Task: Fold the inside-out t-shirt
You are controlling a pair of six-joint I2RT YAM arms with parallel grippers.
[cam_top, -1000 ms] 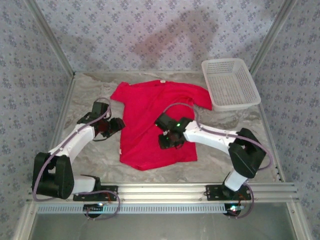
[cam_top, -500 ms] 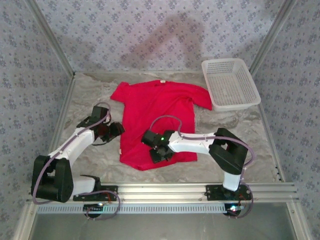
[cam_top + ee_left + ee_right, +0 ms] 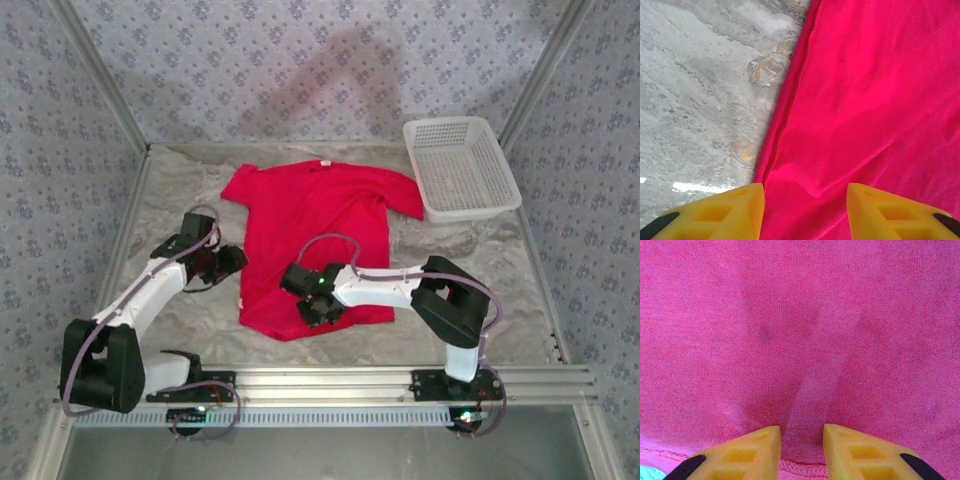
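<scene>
Two grips precede your fold. Right gripper [image 3: 801,432]: jaws part open over the cloth at the near hem, about to grip. Left gripper [image 3: 805,192]: half open, empty, astride the side edge; close it next. Shirt [image 3: 310,215] lies flat on the table [image 3: 170,195].

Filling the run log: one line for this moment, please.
t-shirt: flat, unfolded | left gripper: open over its side edge | right gripper: part open at fabric by hem

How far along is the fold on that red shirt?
Done: t-shirt lies spread flat, no fold made. In hand: nothing yet; right gripper is part open at the cloth by the bottom hem; left gripper, open, sits over the shirt's side edge. Left: every fold.
</scene>
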